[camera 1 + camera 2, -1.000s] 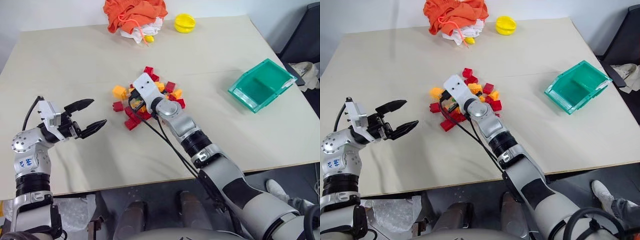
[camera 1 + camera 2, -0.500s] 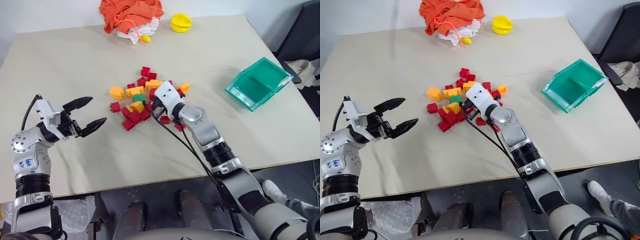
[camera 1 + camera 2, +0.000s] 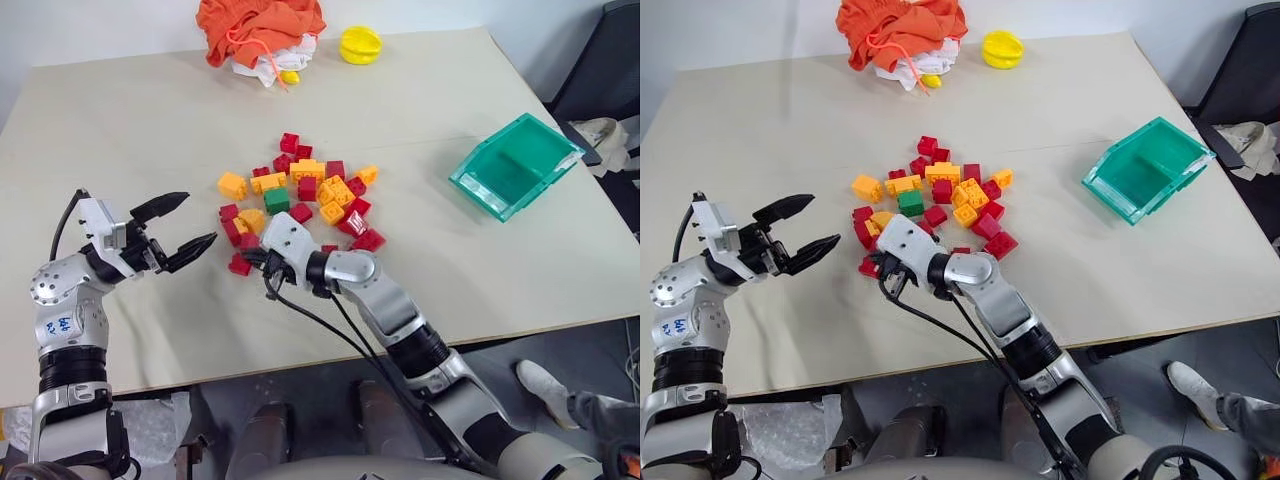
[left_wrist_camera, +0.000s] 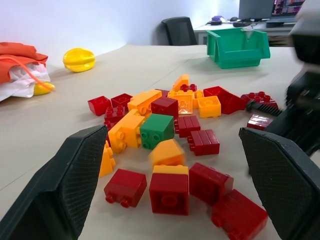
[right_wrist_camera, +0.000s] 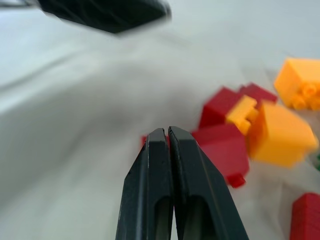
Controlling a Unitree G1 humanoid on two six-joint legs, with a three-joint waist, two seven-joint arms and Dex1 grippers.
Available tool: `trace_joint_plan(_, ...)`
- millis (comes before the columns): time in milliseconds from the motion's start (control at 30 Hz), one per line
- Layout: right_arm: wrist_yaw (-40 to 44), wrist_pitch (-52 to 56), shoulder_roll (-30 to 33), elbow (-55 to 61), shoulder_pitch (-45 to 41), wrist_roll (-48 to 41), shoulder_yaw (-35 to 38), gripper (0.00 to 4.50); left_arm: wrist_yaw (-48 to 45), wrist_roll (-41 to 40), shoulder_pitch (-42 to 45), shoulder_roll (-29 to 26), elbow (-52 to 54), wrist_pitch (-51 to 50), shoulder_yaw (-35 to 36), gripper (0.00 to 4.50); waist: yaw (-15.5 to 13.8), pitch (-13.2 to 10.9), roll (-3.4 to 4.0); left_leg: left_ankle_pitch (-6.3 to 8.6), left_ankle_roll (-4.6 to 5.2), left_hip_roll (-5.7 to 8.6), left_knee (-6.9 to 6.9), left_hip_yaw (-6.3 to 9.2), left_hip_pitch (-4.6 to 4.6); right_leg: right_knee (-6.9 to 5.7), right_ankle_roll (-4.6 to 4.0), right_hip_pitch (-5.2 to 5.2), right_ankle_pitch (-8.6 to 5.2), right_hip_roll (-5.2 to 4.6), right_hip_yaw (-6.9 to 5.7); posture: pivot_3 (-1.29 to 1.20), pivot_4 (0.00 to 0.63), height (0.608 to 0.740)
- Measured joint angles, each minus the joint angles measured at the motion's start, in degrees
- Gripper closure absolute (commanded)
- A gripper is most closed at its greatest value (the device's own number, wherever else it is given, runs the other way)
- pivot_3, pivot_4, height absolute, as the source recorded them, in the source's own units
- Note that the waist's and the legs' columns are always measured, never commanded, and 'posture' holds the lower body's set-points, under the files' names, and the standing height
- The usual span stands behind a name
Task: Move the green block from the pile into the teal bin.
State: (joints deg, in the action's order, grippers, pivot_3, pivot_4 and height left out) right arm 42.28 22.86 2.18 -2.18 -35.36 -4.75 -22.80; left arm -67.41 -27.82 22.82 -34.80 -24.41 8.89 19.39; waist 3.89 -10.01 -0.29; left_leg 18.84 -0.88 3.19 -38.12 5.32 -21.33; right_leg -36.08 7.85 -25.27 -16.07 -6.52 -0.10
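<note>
Head views: green block (image 3: 277,199) sits in pile (image 3: 300,205), free on top, beyond right gripper (image 3: 883,268) fingers, which are pressed together, empty, at near edge of pile. Left gripper (image 3: 185,224) fingers spread wide, pointing toward pile. Teal bin (image 3: 512,167) well apart.

Left wrist view: green block (image 4: 157,131) ahead, between spread fingers.

Right wrist view: fingers (image 5: 150,185) shut, red bricks (image 5: 225,142) just past tips.

Judgement: block light, stiff, smooth; pinch flat side walls, not studs.

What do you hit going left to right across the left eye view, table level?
left gripper → right gripper → green block → teal bin
</note>
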Motion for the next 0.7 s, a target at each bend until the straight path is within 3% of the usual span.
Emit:
trace_joint_plan(67,2.4,1.6,3.2,4.8,0.0,-3.1,2.8,4.41,0.0,0.0,0.0,0.0,0.0,0.0,0.0,0.0,-0.7,0.0,0.0,0.0,0.0,-0.01,0.0,0.0,0.0,0.04,0.0,0.0,0.0,0.0,0.0,0.0,0.15,0.74)
trace_joint_plan(167,5.3,4.8,9.0,7.4,-0.7,-5.1,5.0,3.87,-0.2,0.0,-0.3,-0.2,0.0,-0.1,0.3,0.0,-1.1,0.0,-0.01,0.0,0.01,0.01,-0.01,-0.03,0.01,0.08,0.0,0.0,0.0,-0.01,0.01,0.0,0.15,0.74)
trace_joint_plan(367,17.8,5.6,26.6,3.5,-2.0,-9.2,11.0,1.91,-2.6,-1.0,-1.7,-1.1,0.0,-2.0,0.3,0.0,-2.3,0.0,-0.04,0.06,0.12,0.03,0.0,-0.18,0.01,0.17,0.01,0.03,0.01,-0.01,0.05,0.0,0.15,0.74)
trace_joint_plan(533,21.9,1.1,32.3,0.3,-2.4,-10.0,14.5,0.24,-4.8,-1.7,-1.8,-1.9,0.0,-3.4,0.3,0.0,-2.2,0.0,-0.05,0.06,0.11,0.01,0.06,-0.35,0.02,0.18,0.01,-0.04,0.01,0.01,0.14,0.0,0.15,0.74)
trace_joint_plan(567,22.3,0.4,33.9,-1.0,-2.5,-9.8,15.2,0.06,-5.1,-1.8,-1.8,-2.1,0.0,-3.7,0.3,0.0,-2.3,0.0,-0.06,0.07,0.12,0.01,0.05,-0.36,0.02,0.19,0.01,-0.05,0.01,-0.01,0.15,0.0,0.15,0.74)
trace_joint_plan(700,24.4,1.3,39.5,-3.1,-4.7,-9.5,16.8,0.06,-6.2,-2.0,-1.8,-3.8,-0.8,-3.8,1.1,0.0,-2.3,0.0,-0.06,0.08,0.15,-0.03,0.05,-0.46,0.02,0.25,0.03,-0.08,0.01,-0.02,0.23,0.0,0.15,0.74)
